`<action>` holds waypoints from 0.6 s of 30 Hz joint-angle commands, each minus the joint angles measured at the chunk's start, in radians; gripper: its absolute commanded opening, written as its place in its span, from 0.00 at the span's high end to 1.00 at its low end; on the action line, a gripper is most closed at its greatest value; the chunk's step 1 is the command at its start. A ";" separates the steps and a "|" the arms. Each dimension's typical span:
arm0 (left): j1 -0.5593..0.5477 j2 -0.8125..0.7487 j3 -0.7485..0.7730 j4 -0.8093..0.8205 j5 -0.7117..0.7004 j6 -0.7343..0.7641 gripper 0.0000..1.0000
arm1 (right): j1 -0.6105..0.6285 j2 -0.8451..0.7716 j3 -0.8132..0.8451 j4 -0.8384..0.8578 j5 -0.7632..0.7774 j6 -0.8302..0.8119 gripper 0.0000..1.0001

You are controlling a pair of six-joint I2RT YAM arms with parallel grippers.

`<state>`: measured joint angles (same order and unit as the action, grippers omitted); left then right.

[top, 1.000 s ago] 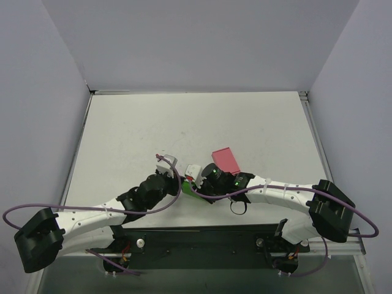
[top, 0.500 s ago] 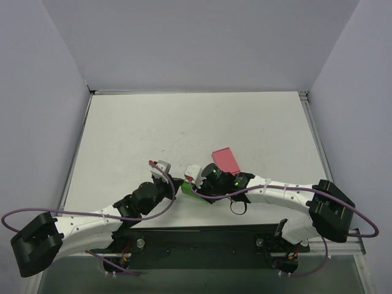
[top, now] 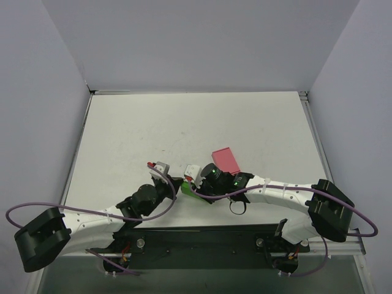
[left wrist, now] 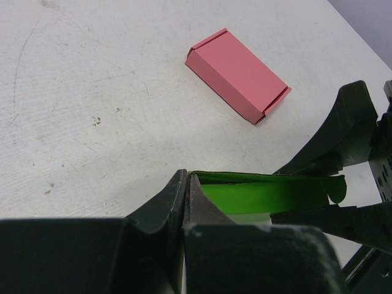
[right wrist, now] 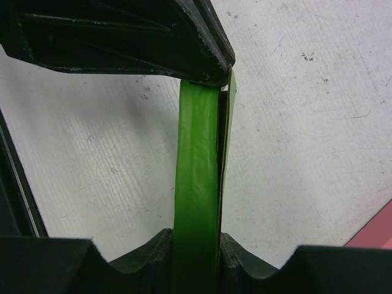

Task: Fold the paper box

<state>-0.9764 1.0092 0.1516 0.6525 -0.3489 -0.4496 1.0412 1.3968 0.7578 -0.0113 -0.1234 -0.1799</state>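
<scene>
The paper box [left wrist: 269, 195] is bright green thin card, pressed nearly flat and held just above the table between both arms. My left gripper [left wrist: 187, 176] is shut, its tips pinching a thin edge flap at the box's left end. From the other end my right gripper [right wrist: 197, 236] is shut on the box [right wrist: 197, 159], one finger on each broad face. In the top view only a green sliver of the box [top: 186, 189] shows between the left gripper [top: 177, 185] and the right gripper [top: 193, 184], near the table's front edge.
A flat pink box [top: 225, 161] lies on the white table [top: 135, 135] just behind the right wrist, also seen as the pink box [left wrist: 237, 75] in the left wrist view. Grey walls close in three sides. The black base rail [top: 202, 236] runs along the near edge.
The left arm's wrist has shifted slightly left and toward the near edge, its elbow swinging with it. The right arm and the green box stay where they were.
</scene>
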 commanded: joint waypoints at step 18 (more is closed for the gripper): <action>-0.053 0.049 -0.078 -0.091 -0.084 0.003 1.00 | -0.004 -0.013 0.011 -0.045 -0.025 0.037 0.77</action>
<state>-1.0149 1.0073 0.0967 0.7216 -0.3969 -0.4599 1.0401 1.3968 0.7578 -0.0109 -0.1226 -0.1726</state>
